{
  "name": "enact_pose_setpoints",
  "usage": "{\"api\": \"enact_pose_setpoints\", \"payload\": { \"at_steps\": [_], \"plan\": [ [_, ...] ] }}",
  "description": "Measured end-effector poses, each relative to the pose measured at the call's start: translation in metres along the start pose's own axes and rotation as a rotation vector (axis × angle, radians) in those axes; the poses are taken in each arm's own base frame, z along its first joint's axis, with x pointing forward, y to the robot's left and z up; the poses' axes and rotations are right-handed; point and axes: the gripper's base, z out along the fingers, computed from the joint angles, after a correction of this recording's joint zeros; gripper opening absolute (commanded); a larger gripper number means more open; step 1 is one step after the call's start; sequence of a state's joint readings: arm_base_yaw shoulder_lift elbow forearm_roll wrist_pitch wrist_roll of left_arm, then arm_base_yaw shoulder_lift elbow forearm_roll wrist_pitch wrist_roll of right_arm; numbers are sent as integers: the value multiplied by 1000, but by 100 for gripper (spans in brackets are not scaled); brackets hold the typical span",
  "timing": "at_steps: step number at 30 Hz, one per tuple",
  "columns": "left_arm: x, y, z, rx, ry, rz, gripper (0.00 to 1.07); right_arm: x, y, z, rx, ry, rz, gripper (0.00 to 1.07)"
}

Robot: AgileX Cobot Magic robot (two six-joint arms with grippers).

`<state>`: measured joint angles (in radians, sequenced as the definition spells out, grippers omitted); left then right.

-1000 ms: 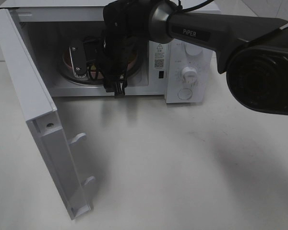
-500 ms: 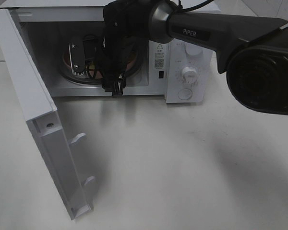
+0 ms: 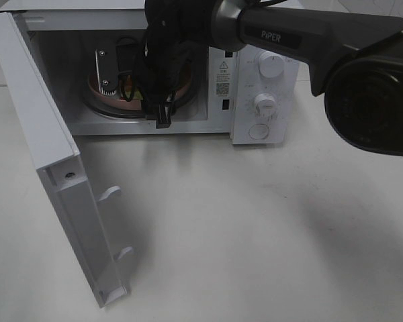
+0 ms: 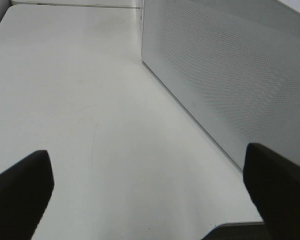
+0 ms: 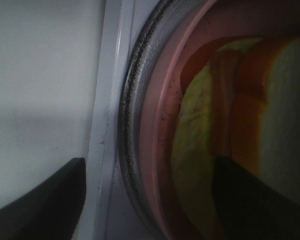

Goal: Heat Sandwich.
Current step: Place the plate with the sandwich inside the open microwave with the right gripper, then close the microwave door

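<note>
Right gripper (image 5: 150,200) sits inside the microwave (image 3: 282,87) at 12 o'clock, jaws apart, straddling the pink plate (image 5: 157,130) at its rim, one finger over the sandwich (image 5: 285,100) lying on it. A careless pull-out could snag the bread or drag the plate off the turntable (image 5: 127,125). Left gripper (image 4: 147,200) hangs spread wide above the bench (image 3: 255,235); the door (image 3: 47,134) juts toward 7 o'clock.

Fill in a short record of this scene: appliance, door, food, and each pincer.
Appliance: white microwave on a table
Door: door swung open
Food: sandwich on a pink plate, on the glass turntable inside
Right pincer: open, inside the cavity, jaws either side of the plate's rim
Left pincer: open, empty, over the table beside the microwave
</note>
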<state>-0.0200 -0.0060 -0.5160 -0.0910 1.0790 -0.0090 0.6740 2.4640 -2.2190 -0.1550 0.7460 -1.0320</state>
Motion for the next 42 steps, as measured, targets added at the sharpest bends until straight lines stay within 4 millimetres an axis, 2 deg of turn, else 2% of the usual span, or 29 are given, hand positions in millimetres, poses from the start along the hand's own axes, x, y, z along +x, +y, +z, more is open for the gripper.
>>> {"api": "enact_pose_setpoints", "payload": {
  "at_steps": [19, 28, 29, 35, 36, 42],
  "plan": [
    [0, 0, 0, 0, 0, 0, 98, 9, 19, -12, 76, -52, -20, 70],
    [0, 0, 0, 0, 0, 0, 98, 15, 37, -20, 131, -106, -31, 70],
    [0, 0, 0, 0, 0, 0, 98, 18, 44, -22, 145, -122, -34, 70],
    [0, 0, 0, 0, 0, 0, 98, 25, 60, -37, 194, -168, -38, 70],
    [0, 0, 0, 0, 0, 0, 98, 28, 67, -41, 188, -169, -39, 70],
    [0, 0, 0, 0, 0, 0, 98, 37, 84, -56, 174, -169, -42, 70]
  ]
}}
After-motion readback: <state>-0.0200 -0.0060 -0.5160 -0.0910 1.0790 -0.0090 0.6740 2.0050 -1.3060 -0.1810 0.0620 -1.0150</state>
